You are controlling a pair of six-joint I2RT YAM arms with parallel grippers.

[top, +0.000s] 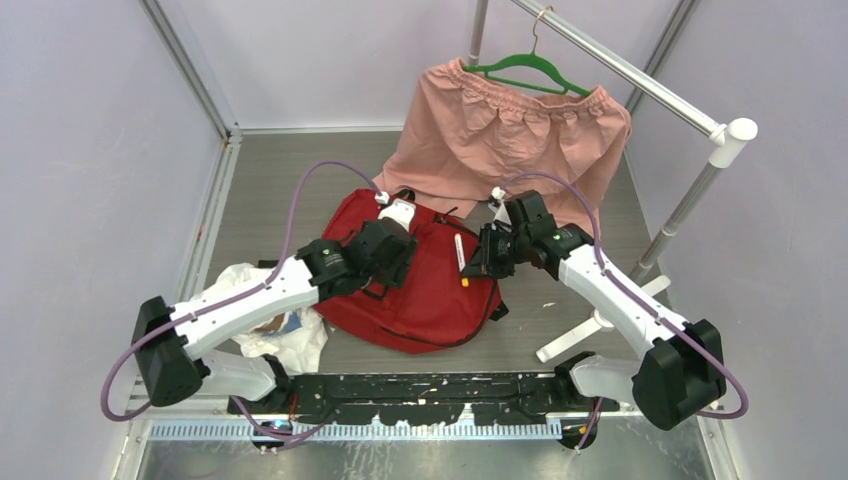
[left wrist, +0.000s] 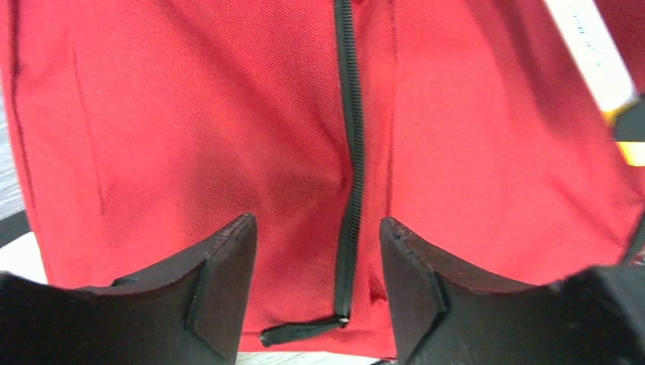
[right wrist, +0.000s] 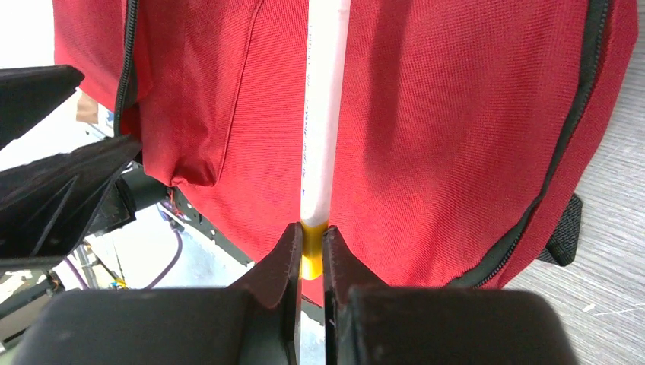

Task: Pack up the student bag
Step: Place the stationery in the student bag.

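Note:
The red student bag [top: 430, 300] lies flat mid-table, the black zipper of its front pocket open. My left gripper [top: 392, 270] hovers open just above the bag [left wrist: 190, 137], jaws either side of a black zipper [left wrist: 350, 152] whose pull tab [left wrist: 300, 332] lies near the bag's edge. My right gripper [top: 478, 266] is shut on the yellow end of a white pen [right wrist: 323, 114] and holds it over the bag [right wrist: 456, 137]. The pen also shows in the top view [top: 459, 250] and the left wrist view [left wrist: 589, 49].
Pink shorts [top: 500, 140] hang on a green hanger [top: 525, 68] from a white clothes rack [top: 650, 85] behind the bag; the rack's base [top: 590, 330] stands at the right. A crumpled white plastic bag [top: 270, 300] lies left of the bag under my left arm.

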